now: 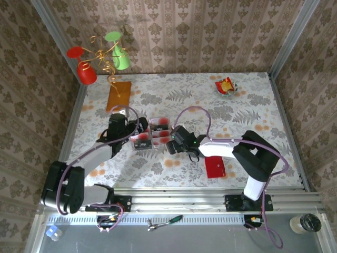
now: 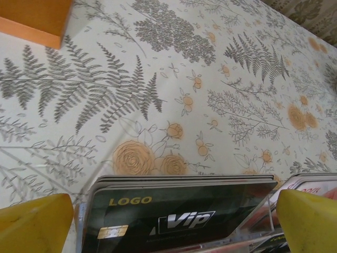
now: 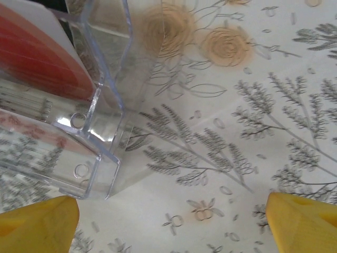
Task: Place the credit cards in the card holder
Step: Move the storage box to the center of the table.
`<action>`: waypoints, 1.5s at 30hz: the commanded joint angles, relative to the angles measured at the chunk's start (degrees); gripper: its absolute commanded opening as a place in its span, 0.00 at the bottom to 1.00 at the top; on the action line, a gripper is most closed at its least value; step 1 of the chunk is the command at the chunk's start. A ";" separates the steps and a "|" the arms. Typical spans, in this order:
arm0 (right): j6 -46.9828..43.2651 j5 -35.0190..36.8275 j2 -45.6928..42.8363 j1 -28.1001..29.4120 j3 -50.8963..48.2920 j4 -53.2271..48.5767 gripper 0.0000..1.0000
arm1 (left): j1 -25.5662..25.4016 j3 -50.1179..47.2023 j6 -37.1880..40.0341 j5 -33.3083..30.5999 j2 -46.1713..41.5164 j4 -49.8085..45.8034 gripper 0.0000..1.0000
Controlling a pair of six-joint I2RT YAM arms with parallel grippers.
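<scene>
— Left pincer (image 2: 171,224)?
— Spread wide. Straddles the credit cards (image 2: 179,213), stacked on edge in a clear tray (image 2: 269,213), squarely between the two yellow fingertips (image 2: 31,224). Cannot tell whether touching or just clear of the tray walls. Orange-brown block (image 2: 31,21) well ahead, off to the left.
— And the right pincer (image 3: 168,226)?
— Spread too, pinching nothing. Hangs over bare floral table (image 3: 237,132). Tray corner just ahead and to the left, with more red-blotched cards standing inside.
— From above?
— Left pincer (image 1: 134,130) and right pincer (image 1: 175,143) face each other, with the cards (image 1: 151,134) between them.
— Card holder (image 1: 215,167)?
— It is the clear tray on the table, between the two pincers, with the cards standing in it.
</scene>
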 commanded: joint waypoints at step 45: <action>-1.68 -3.22 -12.50 -23.16 -6.44 -4.15 0.94 | -14.75 31.33 -0.73 0.02 30.58 8.50 1.00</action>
